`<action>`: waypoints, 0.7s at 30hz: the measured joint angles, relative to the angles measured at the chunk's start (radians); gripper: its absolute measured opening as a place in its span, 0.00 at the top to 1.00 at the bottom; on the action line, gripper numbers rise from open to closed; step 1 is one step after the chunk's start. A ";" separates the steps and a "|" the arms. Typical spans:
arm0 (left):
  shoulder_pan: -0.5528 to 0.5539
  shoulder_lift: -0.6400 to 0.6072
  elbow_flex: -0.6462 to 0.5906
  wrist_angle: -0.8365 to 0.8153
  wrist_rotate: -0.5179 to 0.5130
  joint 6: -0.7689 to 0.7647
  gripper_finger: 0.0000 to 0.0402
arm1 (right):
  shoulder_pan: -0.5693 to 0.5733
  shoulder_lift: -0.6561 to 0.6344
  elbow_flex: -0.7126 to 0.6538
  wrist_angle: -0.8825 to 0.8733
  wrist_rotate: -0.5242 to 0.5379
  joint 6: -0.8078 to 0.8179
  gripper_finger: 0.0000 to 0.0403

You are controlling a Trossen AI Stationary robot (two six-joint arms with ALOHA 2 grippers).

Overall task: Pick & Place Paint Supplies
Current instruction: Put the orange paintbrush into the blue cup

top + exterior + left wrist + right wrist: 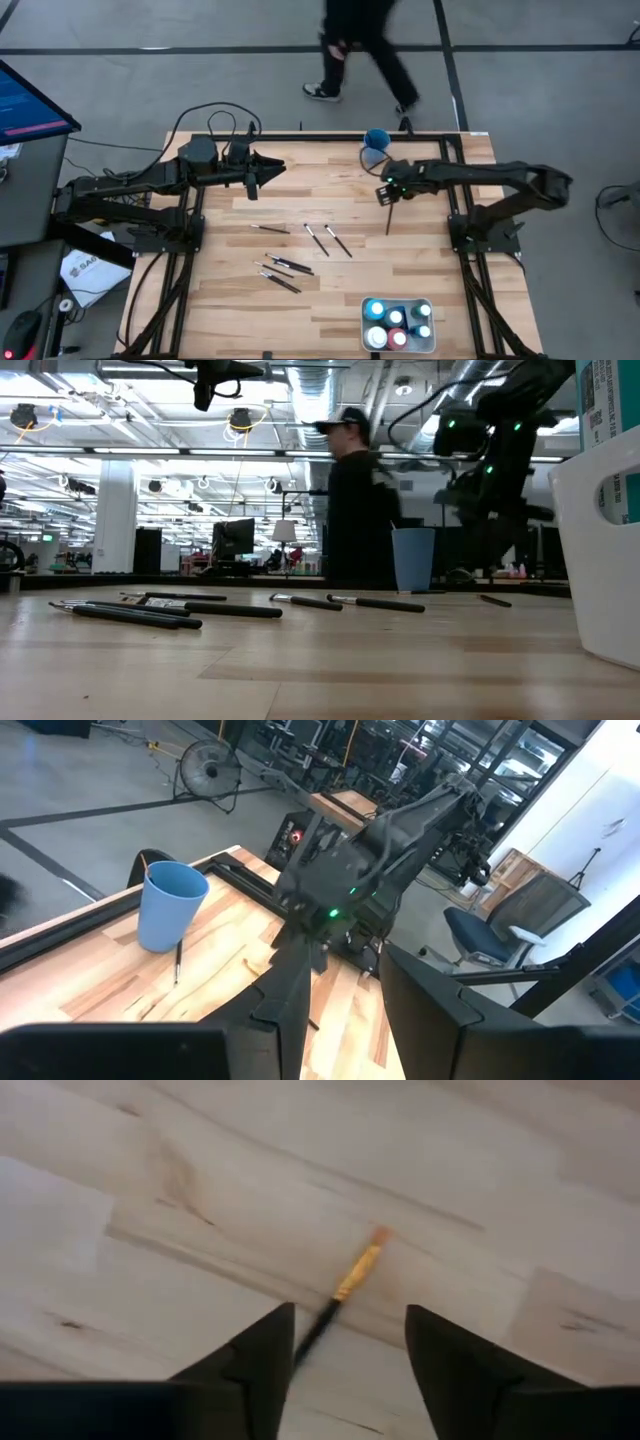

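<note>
I've got the right pincer [387, 197] out over the back half of the bench [330, 290], just in front of the blue cup [376, 148]. Its fingers [255, 1355] stand apart, nothing gripped. Through the right wrist camera one paintbrush [345, 1285] lies flat on the wood directly between them, bristle tip pointing away from me. From overhead that same brush [389, 220] shows as a thin dark line just below the pincer.

My read: this is the brush I'm lining up to take. To do it well I want the fingers straddling the handle squarely, not the ferrule or the bristles, and I want to come straight down so the brush doesn't roll or skid. It's thin and flat on the wood, so the fingertips have to reach right to the surface before closing.

The left pincer [262, 171] waits raised over the back-left of the bench, fingers narrowly parted, nothing in them.

The other loose brushes [300, 250] are scattered mid-bench, well apart from this one. The paint bottles [396, 325] sit in the white tray [430, 345] at the front right. A person [360, 45] is walking past behind the bench, clear of the arms.
</note>
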 joint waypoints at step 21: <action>0.000 0.000 0.000 -0.003 0.063 -0.022 0.71 | -0.015 0.258 0.006 0.052 -0.140 0.040 0.82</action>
